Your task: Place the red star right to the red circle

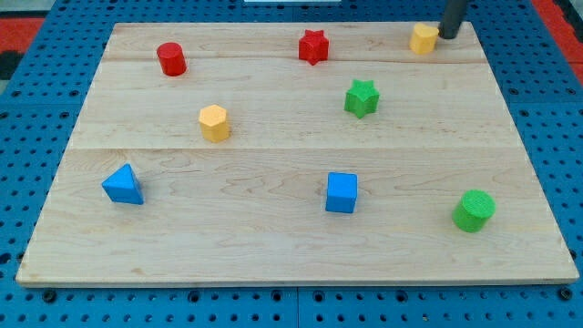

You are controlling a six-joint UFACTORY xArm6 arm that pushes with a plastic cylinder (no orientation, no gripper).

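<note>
The wooden worktop carries eight blocks. The red star sits near the view's top, a little right of centre. The red circle stands well apart from it, toward the view's top left, so the star is already on the circle's right side, at about the same height in the view.

The arm carries a gripper, seen only as a dark rod; its tip is at the view's top right, just beside a yellow block, seemingly touching its right edge, though the view is too coarse to be sure.

Elsewhere lie a green star, a yellow hexagon, a blue triangle, a blue cube and a green cylinder.
</note>
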